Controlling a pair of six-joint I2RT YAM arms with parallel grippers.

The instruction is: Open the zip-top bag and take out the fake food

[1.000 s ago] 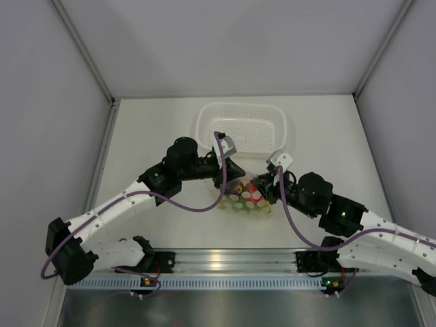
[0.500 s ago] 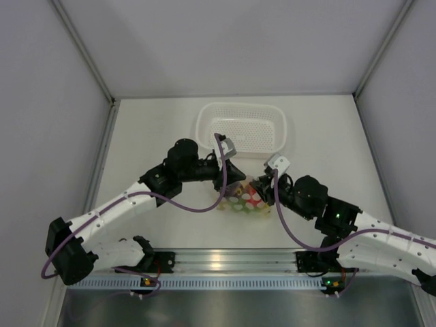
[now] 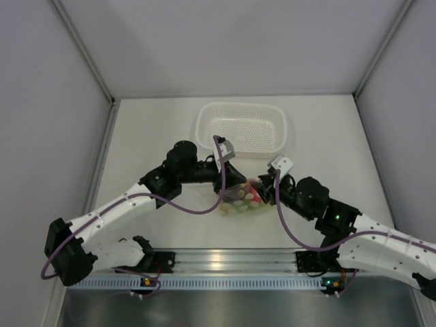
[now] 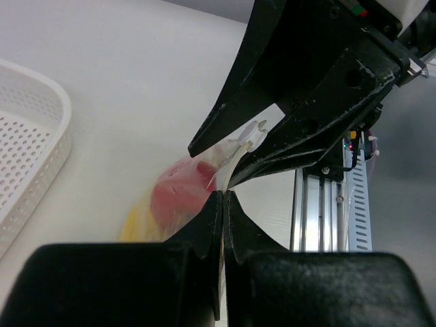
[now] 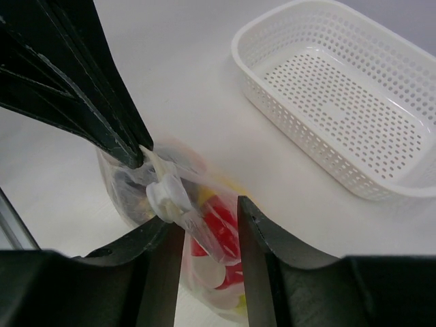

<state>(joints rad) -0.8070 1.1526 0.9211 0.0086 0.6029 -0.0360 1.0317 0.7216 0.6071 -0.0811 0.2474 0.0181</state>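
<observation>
The zip-top bag hangs above the table from my left gripper, clear with white dots. Fake food shows through it: a red tomato and a yellow piece. My left gripper is shut on the bag's top edge. My right gripper is open, its jaws either side of the zip strip and its white slider, midway in the right wrist view. The left gripper's fingers pinch the bag just beyond the slider. The other toys are blurred inside the bag.
A white perforated basket stands behind the bag, also in the right wrist view and left wrist view. The metal rail runs along the near table edge. Grey walls close in the table on three sides.
The bag still hangs from the left gripper, much as before. The right gripper has shifted slightly left, closer to the bag's top.
</observation>
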